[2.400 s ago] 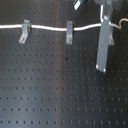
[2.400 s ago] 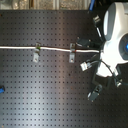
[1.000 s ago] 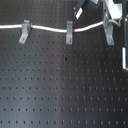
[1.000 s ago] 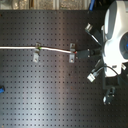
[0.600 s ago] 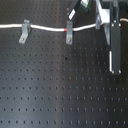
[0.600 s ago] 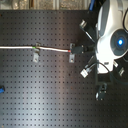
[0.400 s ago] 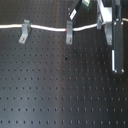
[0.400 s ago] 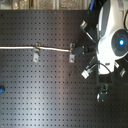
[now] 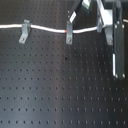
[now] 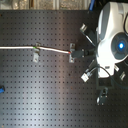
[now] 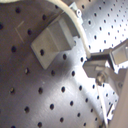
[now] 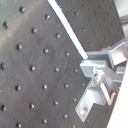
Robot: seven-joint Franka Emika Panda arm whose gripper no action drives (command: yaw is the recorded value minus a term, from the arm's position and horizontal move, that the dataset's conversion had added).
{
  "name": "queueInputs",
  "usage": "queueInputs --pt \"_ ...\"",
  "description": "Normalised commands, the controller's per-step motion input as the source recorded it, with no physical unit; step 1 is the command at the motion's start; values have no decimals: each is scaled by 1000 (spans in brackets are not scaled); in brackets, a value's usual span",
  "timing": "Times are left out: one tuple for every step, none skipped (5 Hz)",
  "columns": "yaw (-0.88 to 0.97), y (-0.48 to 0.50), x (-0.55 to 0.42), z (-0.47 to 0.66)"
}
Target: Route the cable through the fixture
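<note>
The white cable (image 9: 45, 28) runs from the first exterior view's left through two grey clips (image 9: 23, 33) (image 9: 69, 34). Its red mark (image 9: 67, 31) sits at the second clip. A green mark shows at the first clip. In the second exterior view the cable (image 10: 20, 48) passes the same clips (image 10: 36, 51) (image 10: 75, 52). My gripper (image 10: 85, 50) sits just past the second clip, shut on the cable's end. In the second wrist view the cable (image 12: 67, 32) runs into the fingertips (image 12: 92, 64). The first wrist view shows a grey clip (image 11: 52, 42) beside the gripper (image 11: 100, 67).
A third grey fixture (image 10: 102, 95) stands on the black perforated board (image 10: 45, 90), below the arm in the second exterior view. A small blue object (image 10: 1, 90) lies at the second exterior view's left edge. The white arm body (image 10: 112, 40) covers the board's right side.
The arm has shifted a little near the second clip. The held cable end now lies lower and straighter beyond that clip. The two clips and the rest of the cable have not moved.
</note>
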Motion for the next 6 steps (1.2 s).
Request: queueInputs --pt "-129 -42 1 273" --pt "-49 -99 45 3" --pt "0 -212 36 6" --pt "0 -184 -5 59" --pt "131 -557 -102 241" --pt "306 -476 -328 234"
